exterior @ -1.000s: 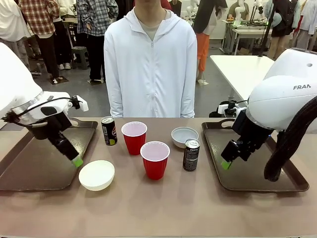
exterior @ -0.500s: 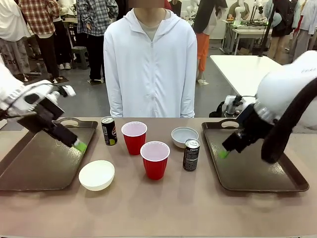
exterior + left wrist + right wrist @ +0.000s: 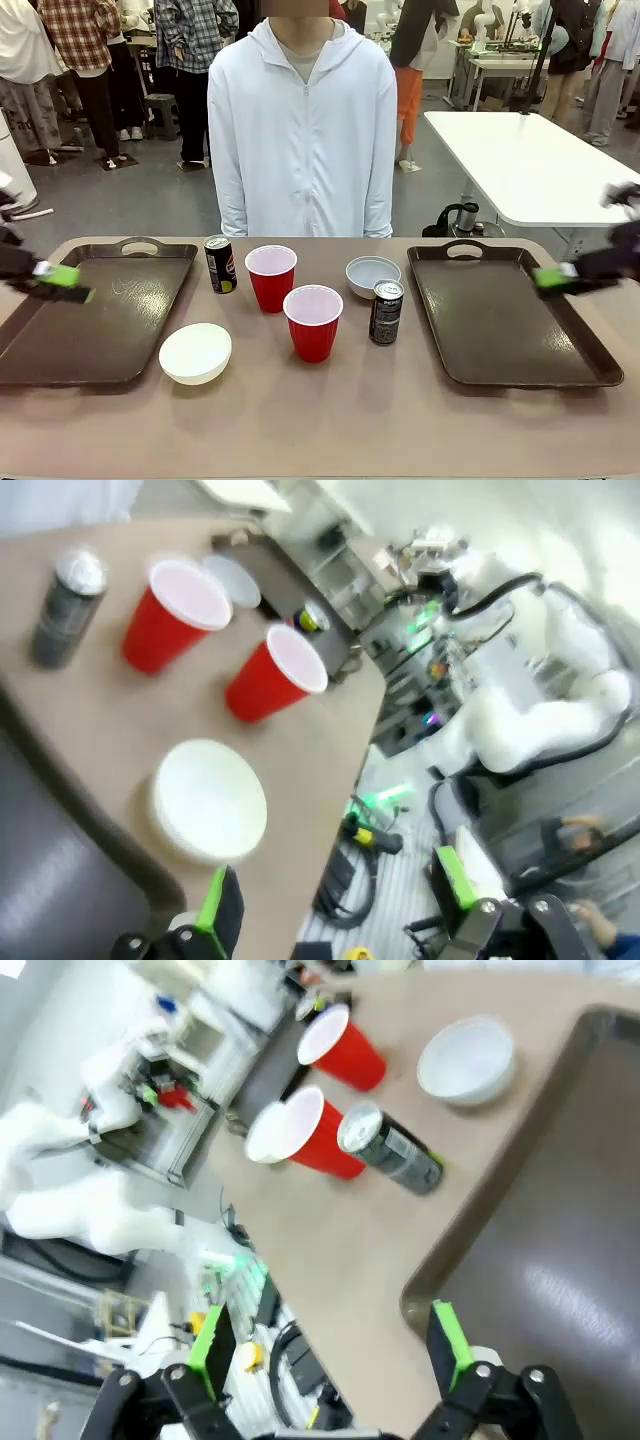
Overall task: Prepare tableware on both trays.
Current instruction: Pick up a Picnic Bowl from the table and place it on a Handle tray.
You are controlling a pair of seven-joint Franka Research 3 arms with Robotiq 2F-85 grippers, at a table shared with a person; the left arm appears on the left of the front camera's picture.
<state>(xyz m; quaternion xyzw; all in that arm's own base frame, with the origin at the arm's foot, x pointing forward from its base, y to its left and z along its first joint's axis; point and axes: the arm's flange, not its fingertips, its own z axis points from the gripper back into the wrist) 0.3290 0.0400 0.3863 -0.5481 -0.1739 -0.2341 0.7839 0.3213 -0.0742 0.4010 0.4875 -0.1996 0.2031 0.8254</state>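
Note:
Two red cups (image 3: 271,277) (image 3: 313,322), two black cans (image 3: 221,264) (image 3: 386,312) and two whitish bowls (image 3: 195,352) (image 3: 372,275) stand on the table between the two brown trays. Both the left tray (image 3: 60,340) and the right tray (image 3: 510,330) hold nothing. My left gripper (image 3: 62,282) hovers open over the left tray's outer edge. My right gripper (image 3: 560,280) hovers open over the right tray's outer side. In the left wrist view the open gripper (image 3: 335,895) looks past a bowl (image 3: 208,800) to the cups (image 3: 175,615). The right wrist view has the open gripper (image 3: 330,1338), a can (image 3: 390,1150) and the tray (image 3: 540,1260).
A person in a white hooded jacket (image 3: 303,130) stands at the table's far side, hands out of sight. The front strip of the table (image 3: 320,430) is bare. A white table (image 3: 520,150) stands behind on the right.
Both arms have drawn back outward from over the trays' inner parts to the picture's edges. The tableware has not moved.

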